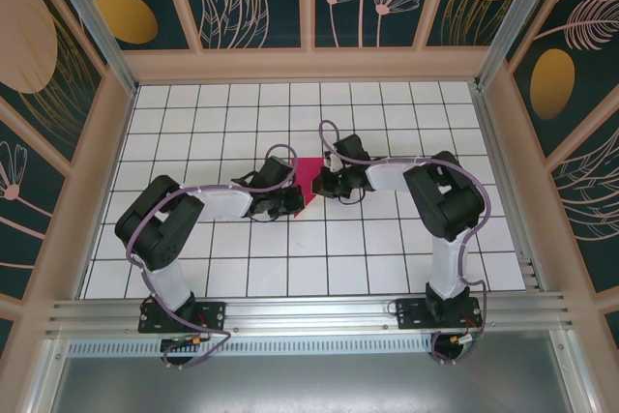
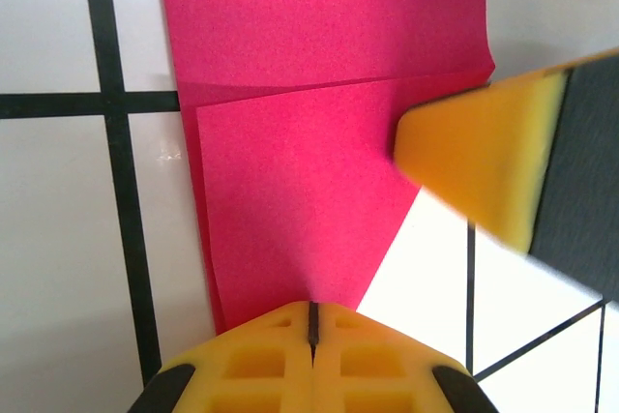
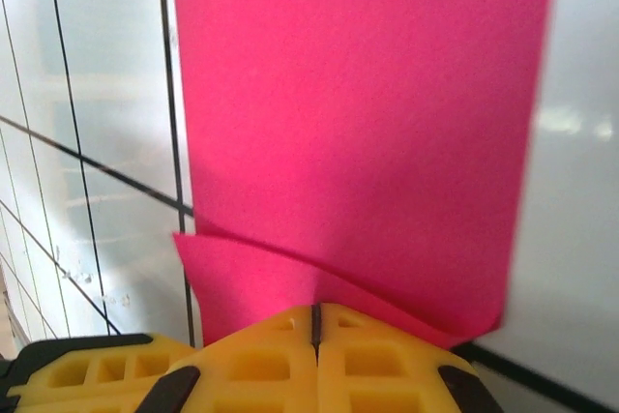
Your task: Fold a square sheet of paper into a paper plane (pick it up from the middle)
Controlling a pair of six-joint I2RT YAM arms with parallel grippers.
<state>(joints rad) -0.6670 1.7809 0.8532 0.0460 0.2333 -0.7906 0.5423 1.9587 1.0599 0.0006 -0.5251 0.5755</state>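
My arms hide most of the creased pink sheet of paper [image 1: 308,174] at mid-table, where my right gripper [image 3: 314,316] pinches its lifted fold and my left gripper [image 2: 312,313], fingers pressed together, meets its near corner, grip unclear, with bare tiled table [image 1: 387,258] all around.

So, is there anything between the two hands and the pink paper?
No, nothing visible. The left hand and the right hand are each shut on an edge of the pink paper.
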